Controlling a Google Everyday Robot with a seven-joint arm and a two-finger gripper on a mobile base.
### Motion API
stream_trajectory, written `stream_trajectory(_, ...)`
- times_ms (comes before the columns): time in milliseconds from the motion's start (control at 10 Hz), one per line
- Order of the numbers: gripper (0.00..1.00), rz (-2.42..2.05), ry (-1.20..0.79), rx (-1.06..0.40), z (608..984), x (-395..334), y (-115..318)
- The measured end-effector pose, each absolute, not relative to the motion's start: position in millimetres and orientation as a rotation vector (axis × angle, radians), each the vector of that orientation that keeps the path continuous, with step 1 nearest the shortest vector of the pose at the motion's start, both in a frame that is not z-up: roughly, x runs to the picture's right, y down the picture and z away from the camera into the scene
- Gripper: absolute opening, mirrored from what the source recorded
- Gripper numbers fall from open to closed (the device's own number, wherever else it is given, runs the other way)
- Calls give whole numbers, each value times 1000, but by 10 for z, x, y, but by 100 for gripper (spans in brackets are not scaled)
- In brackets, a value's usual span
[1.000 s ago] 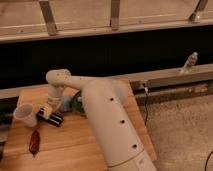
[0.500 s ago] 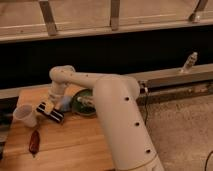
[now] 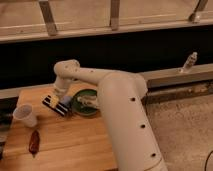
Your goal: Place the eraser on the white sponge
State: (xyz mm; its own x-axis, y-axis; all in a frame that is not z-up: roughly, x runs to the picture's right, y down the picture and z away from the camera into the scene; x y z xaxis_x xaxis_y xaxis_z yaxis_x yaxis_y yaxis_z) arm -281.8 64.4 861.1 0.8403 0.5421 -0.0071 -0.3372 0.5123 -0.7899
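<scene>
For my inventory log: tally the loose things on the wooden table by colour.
Black striped flat eraser, under the gripper: 1
Round green bowl: 1
Whitish: pale sponge lump, translucent cup: 2
Dark red elongated object: 1
Total: 5

A single camera view covers the scene. It looks down at a steep angle from high on the robot's own body, facing forward over the white arm, whose large upper segment fills the near foreground. The wooden counter lies below and to the left, fairly close, with a dark wall and a railed ledge beyond it. The end effector sits low over the counter's far left part, just beside the eraser.
</scene>
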Motion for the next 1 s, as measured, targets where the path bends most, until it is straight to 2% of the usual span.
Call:
stream_trajectory(200, 0, 567, -222, -881, 8705, -2674, 553)
stream_trajectory(600, 0, 622, -209, -917, 8980, -2565, 668)
stream_trajectory(1000, 0, 648, -231, -900, 9019, -2564, 478)
